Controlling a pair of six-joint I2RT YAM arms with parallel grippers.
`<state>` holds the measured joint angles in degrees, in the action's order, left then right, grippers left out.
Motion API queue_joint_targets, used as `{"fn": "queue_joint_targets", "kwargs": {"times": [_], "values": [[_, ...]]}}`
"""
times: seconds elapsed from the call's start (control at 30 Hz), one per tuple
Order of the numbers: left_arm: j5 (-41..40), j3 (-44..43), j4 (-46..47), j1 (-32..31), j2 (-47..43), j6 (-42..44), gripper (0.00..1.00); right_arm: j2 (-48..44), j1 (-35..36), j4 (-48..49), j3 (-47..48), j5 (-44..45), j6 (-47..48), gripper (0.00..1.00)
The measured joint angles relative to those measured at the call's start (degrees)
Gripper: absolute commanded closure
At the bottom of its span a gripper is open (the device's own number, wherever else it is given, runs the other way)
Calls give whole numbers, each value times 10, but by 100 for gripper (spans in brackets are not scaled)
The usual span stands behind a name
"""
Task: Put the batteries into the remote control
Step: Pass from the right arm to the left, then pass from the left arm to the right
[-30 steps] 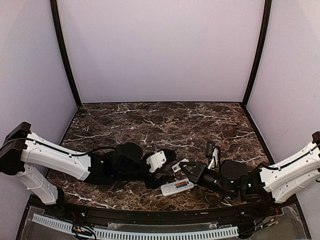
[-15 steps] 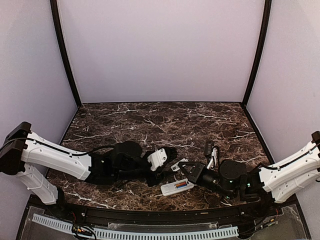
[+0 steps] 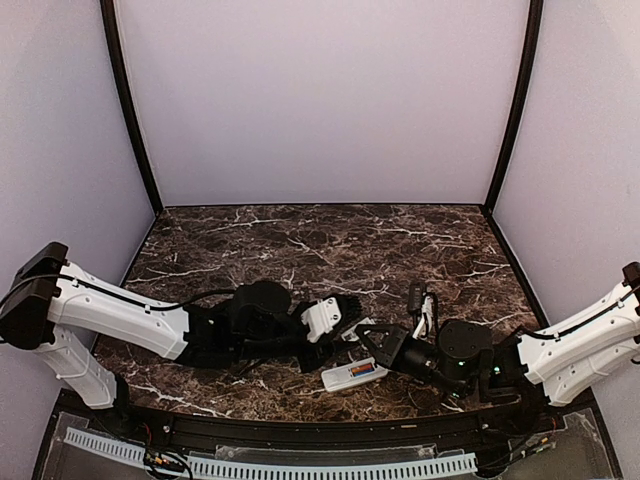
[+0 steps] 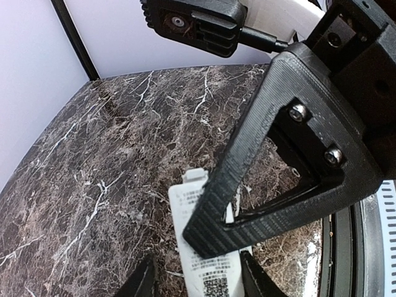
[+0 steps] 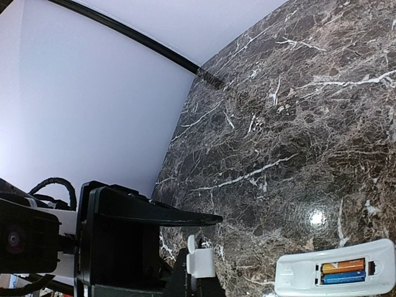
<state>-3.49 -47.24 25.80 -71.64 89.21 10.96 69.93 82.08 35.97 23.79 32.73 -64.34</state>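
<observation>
The white remote control (image 3: 352,374) lies back up near the front edge, and also shows in the right wrist view (image 5: 297,278). Its compartment is open and holds the orange-red battery (image 5: 342,266) and the bluish battery (image 5: 342,278). A white battery cover (image 3: 354,331) with a printed label is just behind the remote. My right gripper (image 3: 367,339) is shut on this cover (image 5: 201,263). My left gripper (image 3: 344,319) is open, with a finger (image 4: 146,281) on each side of the cover (image 4: 213,272). The right gripper's finger (image 4: 247,179) lies across the cover.
The dark marble table (image 3: 320,250) runs back to lilac walls on three sides. A black rail (image 3: 300,430) edges the front, close to the remote. The two arms meet at the front centre.
My left gripper has moved right, closing in on the cover and the right gripper. The right gripper has hardly moved. The remote has not moved.
</observation>
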Motion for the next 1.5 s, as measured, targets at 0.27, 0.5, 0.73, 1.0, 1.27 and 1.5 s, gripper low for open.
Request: {"fn": "queue_joint_targets", "kwargs": {"times": [0.27, 0.5, 0.73, 1.0, 1.27, 1.5], "values": [[1, -7, -8, -3, 8, 4, 74, 0, 0, 0, 0, 0, 7, 100], [-2, -8, -8, -3, 8, 4, 83, 0, 0, 0, 0, 0, 7, 100], [-4, -8, -14, -3, 8, 9, 89, -7, -10, -10, 0, -20, 10, 67], [-5, -8, -49, -2, 8, 27, 93, -201, -91, -185, -5, -118, 24, 40], [-4, -17, -92, -2, 8, 54, 96, -297, -301, -420, 68, -360, 84, 31], [4, -30, -99, -2, 9, 64, 96, -69, -343, -485, 174, -571, 185, 35]]}}
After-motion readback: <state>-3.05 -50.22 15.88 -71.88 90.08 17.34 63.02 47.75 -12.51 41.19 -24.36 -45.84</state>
